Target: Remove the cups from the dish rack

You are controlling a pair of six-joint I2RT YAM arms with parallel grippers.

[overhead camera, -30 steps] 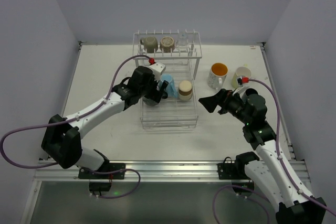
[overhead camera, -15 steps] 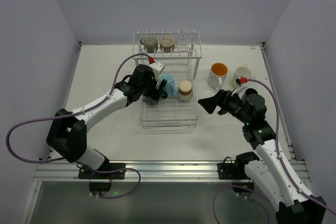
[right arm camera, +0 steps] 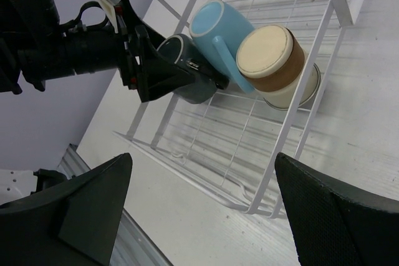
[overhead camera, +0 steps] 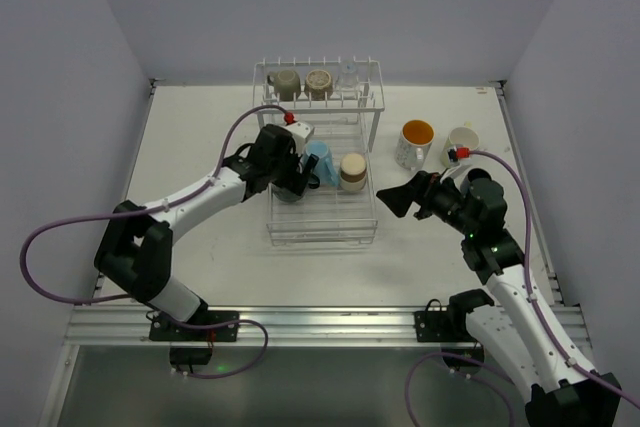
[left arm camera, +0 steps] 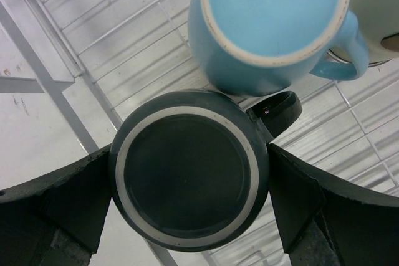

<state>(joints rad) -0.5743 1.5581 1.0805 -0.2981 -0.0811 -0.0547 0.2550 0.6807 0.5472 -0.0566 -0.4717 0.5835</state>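
While hanging over the left part of the dish rack's (overhead camera: pixel 322 240) lower basket, the left gripper (overhead camera: pixel 297 179) is just starting to close around the dark green cup (left arm camera: pixel 187 166). In the left wrist view both black fingers (left arm camera: pixel 68 197) are still wide apart on either side of the cup. The cup is sitting upside down on the white wires, showing a round dark base ringed by a pale unglazed band, with its handle sticking out to the right.

Just beyond it, and touching it, the light blue cup (overhead camera: pixel 318 162) is lying tilted, its blue base edged with a cream ring and its handle pointing right. Right of that, the tan and brown cup (overhead camera: pixel 353 169) is standing upside down in the same basket, showing a cream base above a brown band.

On the raised upper shelf at the far end of the rack, a small olive cup (overhead camera: pixel 285 82), a brown cup (overhead camera: pixel 318 81) and a clear glass (overhead camera: pixel 348 75) are sitting in a row.

Right of the rack, on the white table (overhead camera: pixel 200 147), a white cup with an orange inside (overhead camera: pixel 415 142) and a pale yellow-green cup (overhead camera: pixel 462 141) are standing upright, close together.

Near these two, the right gripper (overhead camera: pixel 397 197) is hovering just right of the basket, with its jaws spread wide and gripping nothing.
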